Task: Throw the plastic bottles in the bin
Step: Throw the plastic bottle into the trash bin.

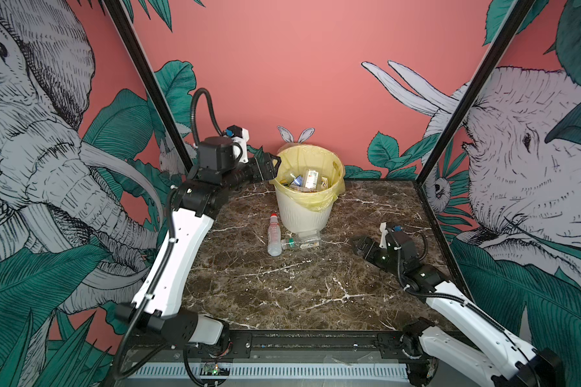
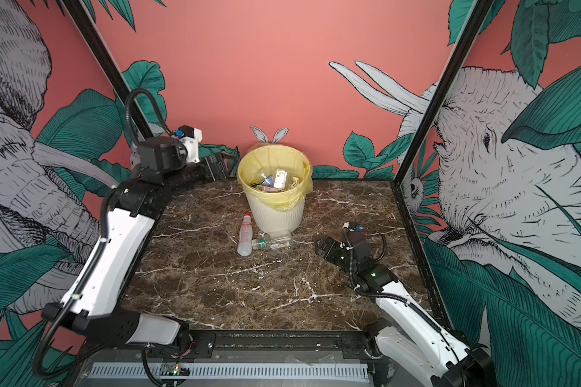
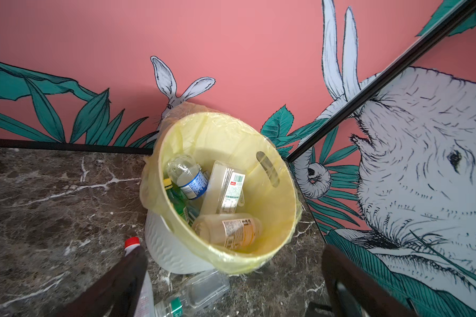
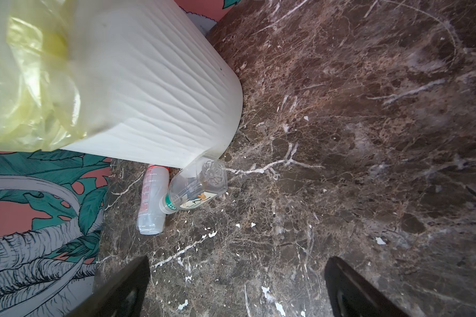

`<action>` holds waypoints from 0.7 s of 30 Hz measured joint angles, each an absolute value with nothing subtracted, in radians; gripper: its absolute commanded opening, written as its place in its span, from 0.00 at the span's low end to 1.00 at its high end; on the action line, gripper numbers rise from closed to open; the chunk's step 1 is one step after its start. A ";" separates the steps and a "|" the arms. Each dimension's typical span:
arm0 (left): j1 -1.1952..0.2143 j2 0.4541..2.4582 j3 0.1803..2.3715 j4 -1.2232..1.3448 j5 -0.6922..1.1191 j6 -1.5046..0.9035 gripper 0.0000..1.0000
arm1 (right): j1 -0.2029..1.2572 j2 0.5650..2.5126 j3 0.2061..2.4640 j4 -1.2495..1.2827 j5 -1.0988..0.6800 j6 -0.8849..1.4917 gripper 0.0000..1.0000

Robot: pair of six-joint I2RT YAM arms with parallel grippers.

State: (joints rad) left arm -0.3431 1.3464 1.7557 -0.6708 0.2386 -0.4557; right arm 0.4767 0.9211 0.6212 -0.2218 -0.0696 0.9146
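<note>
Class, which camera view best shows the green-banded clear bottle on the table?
The right wrist view: the green-banded bottle lies whole and large, against the bin. Both top views show it small; the left wrist view shows it blurred at the frame's edge.

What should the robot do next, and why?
Probably the right gripper should reach toward the clear plastic bottle with the green label: it lies on the brown marble table at the foot of the cream-white ribbed bin, nearest that open, empty gripper. The left gripper is by the rim.
</note>
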 measured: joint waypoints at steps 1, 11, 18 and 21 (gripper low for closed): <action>-0.341 1.315 1.720 -0.672 0.238 -0.452 1.00 | 0.477 0.937 0.624 -0.221 -0.073 0.916 0.99; -0.317 1.203 1.301 -0.696 0.197 -0.452 1.00 | 0.481 1.050 0.575 -0.136 -0.092 1.103 0.99; -0.311 1.131 1.117 -0.698 0.175 -0.452 0.99 | 0.550 1.130 0.578 -0.116 -0.060 1.202 0.99; -0.306 1.095 1.053 -0.693 0.159 -0.454 0.99 | 0.589 1.177 0.609 -0.107 -0.056 1.214 0.99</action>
